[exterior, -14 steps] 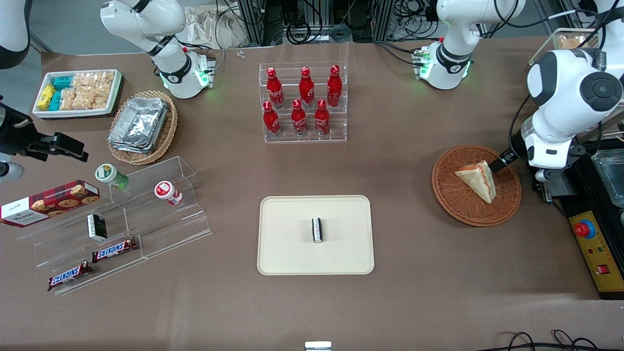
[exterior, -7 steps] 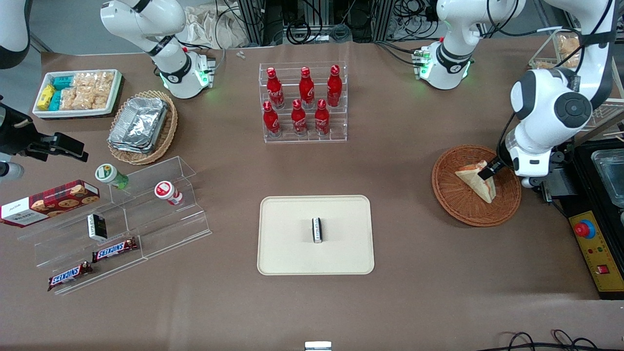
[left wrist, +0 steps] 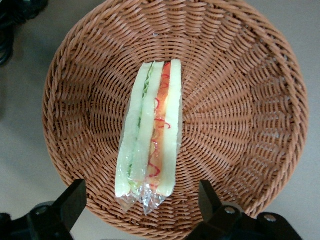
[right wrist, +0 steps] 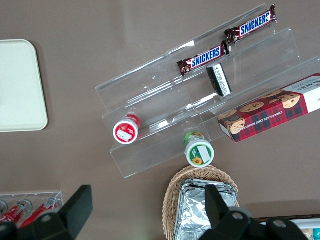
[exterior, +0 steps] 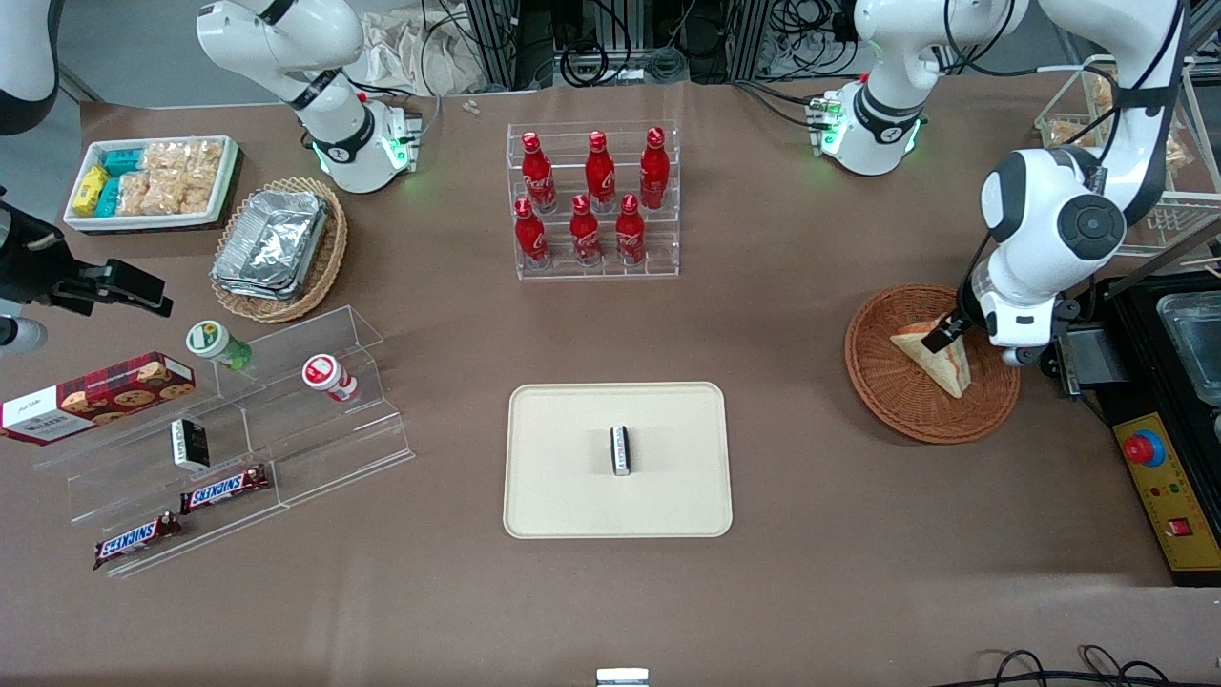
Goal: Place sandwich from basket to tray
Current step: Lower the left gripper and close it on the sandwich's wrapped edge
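The sandwich [exterior: 937, 359] is a pale wrapped wedge lying in the round reddish-brown basket [exterior: 916, 412] toward the working arm's end of the table. In the left wrist view its edge with red and green filling [left wrist: 150, 145] faces up in the basket [left wrist: 240, 115]. My left gripper [exterior: 946, 333] hovers just above the sandwich's farther end. It is open [left wrist: 142, 205], with one dark finger [left wrist: 70, 202] on each side of the wrapped tip, not touching it. The cream tray [exterior: 572, 496] lies mid-table, nearer the front camera, with a small dark packet [exterior: 620, 449] on it.
A clear rack of red bottles [exterior: 593, 200] stands farther from the front camera than the tray. A black box with a red button [exterior: 1159, 477] sits beside the basket. Toward the parked arm's end are an acrylic stand with snacks [exterior: 238, 429] and a tan basket with foil containers [exterior: 277, 246].
My left arm has moved down, and the gripper has come lower over the sandwich's farther end. The sandwich and basket have not moved.
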`<state>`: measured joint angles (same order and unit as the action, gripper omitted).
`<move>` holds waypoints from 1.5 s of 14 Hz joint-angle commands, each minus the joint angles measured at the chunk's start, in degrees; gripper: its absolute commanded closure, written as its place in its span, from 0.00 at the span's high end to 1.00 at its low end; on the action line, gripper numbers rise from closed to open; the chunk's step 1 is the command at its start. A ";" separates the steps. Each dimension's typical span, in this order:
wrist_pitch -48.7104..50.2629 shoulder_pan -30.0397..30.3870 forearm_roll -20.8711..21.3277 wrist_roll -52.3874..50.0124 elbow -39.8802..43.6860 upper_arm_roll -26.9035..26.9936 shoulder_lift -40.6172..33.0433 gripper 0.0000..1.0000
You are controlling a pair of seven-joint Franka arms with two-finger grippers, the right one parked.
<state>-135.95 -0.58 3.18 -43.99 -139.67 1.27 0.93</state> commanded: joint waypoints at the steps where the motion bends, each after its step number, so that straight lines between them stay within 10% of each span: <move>1: -3.53 0.41 1.22 -2.16 -2.36 -0.13 0.21 1.00; 9: -9.59 0.41 1.92 -2.07 -4.82 1.89 2.84 0.93; 13: -10.21 0.41 1.83 -2.33 -4.56 2.15 3.20 0.00; 21: 1.33 -0.29 5.33 -6.73 2.62 1.36 -1.45 0.00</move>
<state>-141.28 -0.58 4.86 -47.53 -140.50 3.27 2.96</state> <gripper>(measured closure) 0.736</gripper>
